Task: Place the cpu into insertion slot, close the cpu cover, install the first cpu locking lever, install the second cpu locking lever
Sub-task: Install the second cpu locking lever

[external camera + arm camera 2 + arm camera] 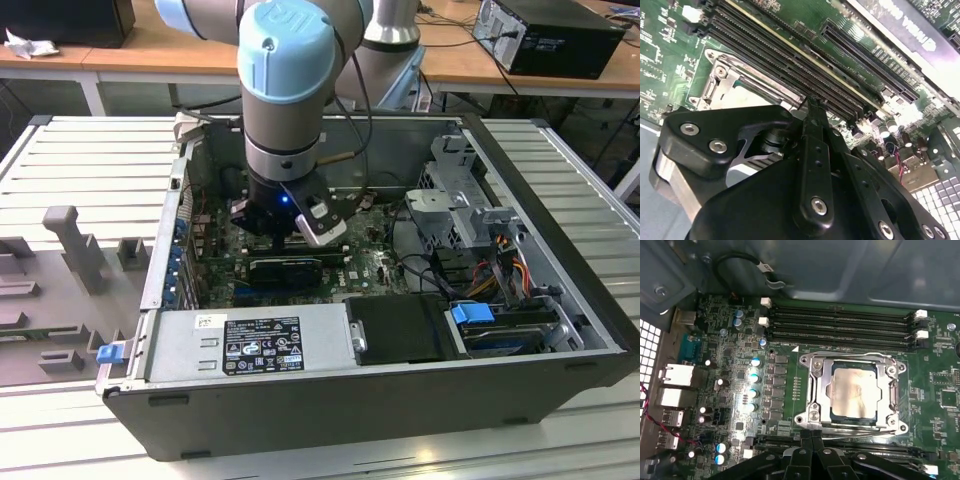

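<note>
The small flat square pale silver cpu (pixel 854 391) lies seated in the square metal-rimmed insertion slot (pixel 812 412) on the green motherboard (pixel 790 385), and in the first wrist view the thin dull silver frame-shaped cpu cover (pixel 890 390) is folded down flat around it, the chip showing through the square window. A thin wire lever (pixel 860 427) runs along the socket edge nearest the tool, low against the frame; whether it is latched cannot be told. The black two-fingered gripper (pixel 811 440) hangs just beside that same socket edge, its fingers (pixel 816 452) pressed together at the tips with no gap, holding nothing and apart from the cover. In the second wrist view the closed fingertips (pixel 812 107) point down at the long black memory slots (pixel 790 60) next to a corner of the socket frame (pixel 720 80). In the exterior view the grey and pale blue robot arm (pixel 290 90) reaches down into the open grey metal computer case (pixel 380 400), the gripper (pixel 290 235) low over the board. Rows of black memory slots flank the socket on two sides, and a column of small silver capacitors (pixel 754 385) stands along a third. In the exterior view a long black card (pixel 285 268) lies just beside the tool, and the case walls enclose the space around it.
</note>
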{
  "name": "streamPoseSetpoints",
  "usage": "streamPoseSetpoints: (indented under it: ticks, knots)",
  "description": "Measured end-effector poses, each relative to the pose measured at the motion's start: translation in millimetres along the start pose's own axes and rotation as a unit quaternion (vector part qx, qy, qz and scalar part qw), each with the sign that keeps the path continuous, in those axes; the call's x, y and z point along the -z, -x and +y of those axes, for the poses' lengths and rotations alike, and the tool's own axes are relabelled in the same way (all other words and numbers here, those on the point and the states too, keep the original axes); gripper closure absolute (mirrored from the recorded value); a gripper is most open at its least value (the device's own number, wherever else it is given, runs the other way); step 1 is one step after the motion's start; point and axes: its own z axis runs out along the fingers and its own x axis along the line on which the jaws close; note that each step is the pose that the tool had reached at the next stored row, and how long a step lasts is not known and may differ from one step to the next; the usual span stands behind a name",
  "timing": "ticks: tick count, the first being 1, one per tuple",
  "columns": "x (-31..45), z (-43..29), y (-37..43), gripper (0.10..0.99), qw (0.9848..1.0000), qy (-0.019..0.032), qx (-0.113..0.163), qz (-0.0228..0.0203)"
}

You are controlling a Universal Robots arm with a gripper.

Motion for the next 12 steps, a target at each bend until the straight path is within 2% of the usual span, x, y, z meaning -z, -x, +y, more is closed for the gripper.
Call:
streamPoseSetpoints:
  ticks: [4,6,10,12]
  knots:
    - [-4.5,-0.8,-1.7,0.980,1.0000,0.0076,0.000,-0.0006]
    - [-6.7,-1.2,-3.4,0.980,0.9999,0.0132,0.000,-0.0010]
    - [-9.7,-1.8,-3.9,0.980,0.9998,0.0180,0.000,-0.0011]
    - [-11.9,-0.7,-3.6,0.980,0.9997,0.0250,0.000,-0.0018]
